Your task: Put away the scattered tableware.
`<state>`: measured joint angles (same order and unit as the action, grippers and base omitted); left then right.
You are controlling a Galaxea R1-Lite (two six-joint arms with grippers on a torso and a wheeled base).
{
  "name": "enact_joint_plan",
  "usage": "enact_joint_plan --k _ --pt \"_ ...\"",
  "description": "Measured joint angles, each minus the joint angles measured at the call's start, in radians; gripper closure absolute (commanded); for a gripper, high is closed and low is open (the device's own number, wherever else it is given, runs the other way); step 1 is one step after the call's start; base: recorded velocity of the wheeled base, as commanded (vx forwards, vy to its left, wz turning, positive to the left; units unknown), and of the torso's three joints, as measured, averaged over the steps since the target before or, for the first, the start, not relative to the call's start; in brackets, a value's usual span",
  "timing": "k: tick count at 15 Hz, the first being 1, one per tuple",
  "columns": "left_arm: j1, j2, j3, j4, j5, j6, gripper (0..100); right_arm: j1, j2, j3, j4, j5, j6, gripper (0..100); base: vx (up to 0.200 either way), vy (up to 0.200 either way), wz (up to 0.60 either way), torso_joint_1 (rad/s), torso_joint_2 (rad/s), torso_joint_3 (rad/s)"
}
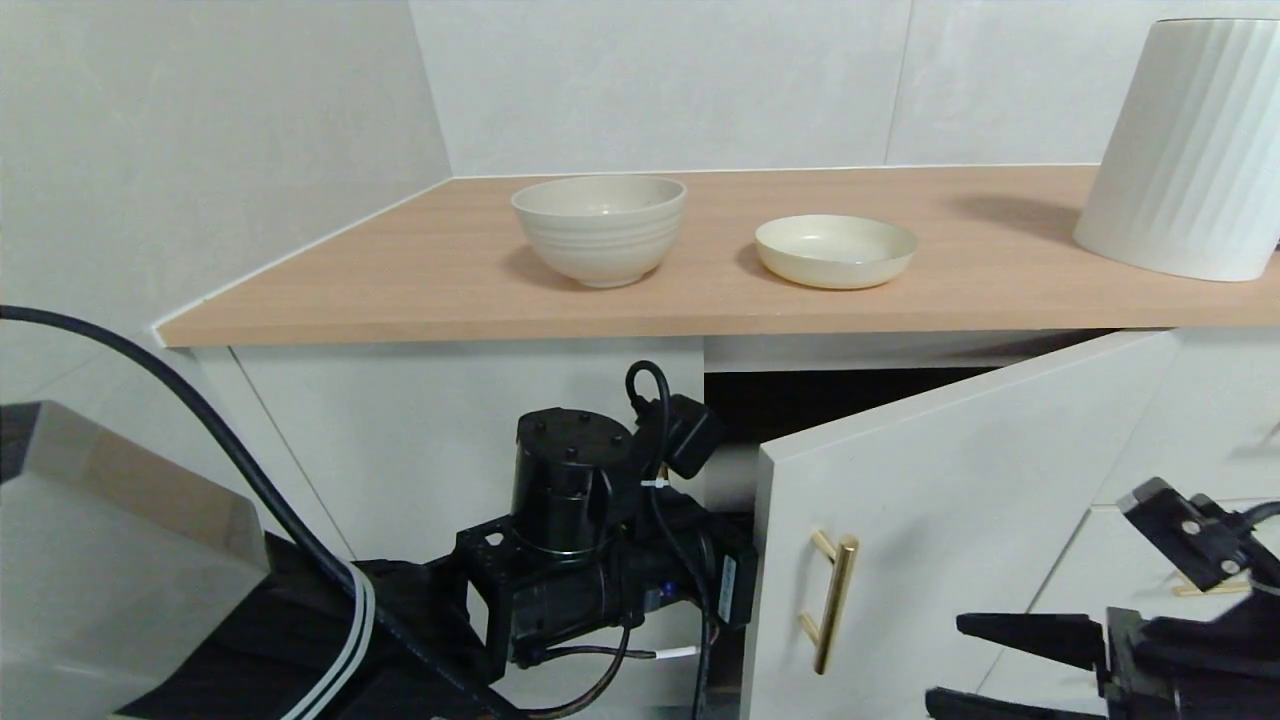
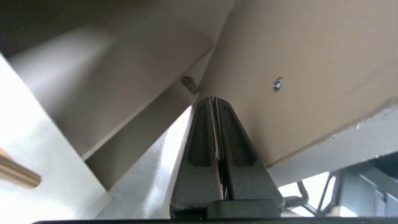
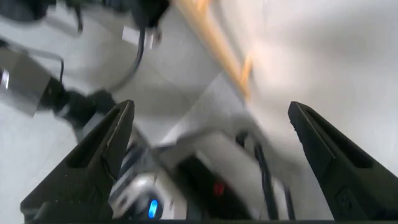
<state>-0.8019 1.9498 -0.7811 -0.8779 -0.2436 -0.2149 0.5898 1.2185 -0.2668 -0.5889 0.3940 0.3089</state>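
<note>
A deep beige bowl [image 1: 600, 228] and a shallow cream dish [image 1: 835, 250] stand apart on the wooden countertop [image 1: 420, 290]. Below them a white cabinet door [image 1: 950, 500] with a gold handle [image 1: 830, 600] stands ajar. My left arm [image 1: 590, 540] is low at the door's open edge. Its left gripper [image 2: 216, 118] is shut on nothing, with the tips against the door's inner side. My right gripper [image 1: 945, 660] hangs open in front of the door, below and to the right of the handle. In the right wrist view the right gripper [image 3: 211, 124] is spread wide with the handle [image 3: 217, 46] beyond it.
A tall white ribbed container [image 1: 1190, 150] stands at the countertop's right end. White walls close the counter at the left and back. The dark cabinet opening [image 1: 830, 395] shows above the door. A black cable [image 1: 200, 420] runs across the lower left.
</note>
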Motion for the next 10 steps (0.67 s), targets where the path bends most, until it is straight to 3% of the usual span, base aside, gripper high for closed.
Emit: enact_joint_plan --k 3,4,6,10 --pt "-0.001 0.000 0.000 0.000 0.004 0.000 100 -0.008 -0.180 0.011 0.203 -0.009 0.001 0 0.000 0.000 0.00 0.000 0.00 0.000" --pt "-0.001 0.001 0.000 0.000 0.005 0.000 100 -0.017 -0.222 0.014 0.253 -0.010 0.001 0 -0.200 0.000 0.00 0.002 0.00 0.007" --pt "-0.005 0.002 -0.001 0.000 0.006 -0.001 100 -0.027 -0.280 0.017 0.263 -0.010 0.001 0 -0.200 0.000 0.00 0.007 0.00 0.002" --pt "-0.016 0.009 -0.001 0.001 0.002 0.000 100 -0.030 -0.313 0.019 0.266 -0.007 0.001 0 0.000 0.000 0.00 0.000 0.00 0.000"
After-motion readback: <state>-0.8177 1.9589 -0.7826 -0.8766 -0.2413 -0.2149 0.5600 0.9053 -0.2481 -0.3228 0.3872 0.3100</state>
